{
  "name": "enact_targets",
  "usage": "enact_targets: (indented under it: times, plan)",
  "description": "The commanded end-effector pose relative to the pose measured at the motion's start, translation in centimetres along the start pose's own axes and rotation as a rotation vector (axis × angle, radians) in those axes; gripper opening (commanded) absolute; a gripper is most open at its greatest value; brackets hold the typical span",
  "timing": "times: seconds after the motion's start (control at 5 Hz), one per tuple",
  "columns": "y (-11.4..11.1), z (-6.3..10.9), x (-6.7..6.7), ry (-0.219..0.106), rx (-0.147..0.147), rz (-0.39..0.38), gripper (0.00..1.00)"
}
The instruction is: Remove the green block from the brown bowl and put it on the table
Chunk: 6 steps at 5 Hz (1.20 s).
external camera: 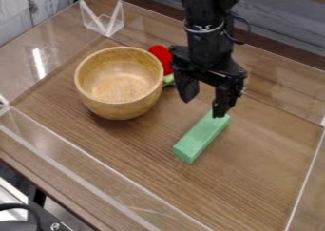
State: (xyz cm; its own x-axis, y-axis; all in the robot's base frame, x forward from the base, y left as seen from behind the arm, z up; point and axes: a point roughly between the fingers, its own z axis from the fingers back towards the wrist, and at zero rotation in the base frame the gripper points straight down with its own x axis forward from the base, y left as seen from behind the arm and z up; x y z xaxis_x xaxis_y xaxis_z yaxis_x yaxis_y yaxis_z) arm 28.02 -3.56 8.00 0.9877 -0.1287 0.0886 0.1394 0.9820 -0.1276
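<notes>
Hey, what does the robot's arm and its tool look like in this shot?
The arm is black all over, a stack of boxy segments coming down from the top edge. A pale ring or label shows on it partway down. Its tool is black too, with a wide crossbar and two straight narrow fingers. A thin black cable loops off its right side near the top.

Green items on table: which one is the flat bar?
The green block, lying flat right of the brown bowl. The other green is only a leaf on the red toy.

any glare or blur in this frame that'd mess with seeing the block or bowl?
Camera view: glare streaks on the clear acrylic walls mostly at left; green block and brown bowl are evenly lit and sharp enough, with soft shadows on the table; the dark hand shows little detail.
</notes>
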Motion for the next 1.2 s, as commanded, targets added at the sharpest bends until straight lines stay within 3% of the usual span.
enact_targets:
  times: [0.0,0.4,1.0]
  plan:
    - [-0.37,1.86,1.09,-0.063,0.006,-0.023,1.0]
    - [-0.51,2.41,1.11,-0.07,0.004,-0.033,1.0]
    - [-0.66,2.08,0.4,-0.056,0.0,-0.046,1.0]
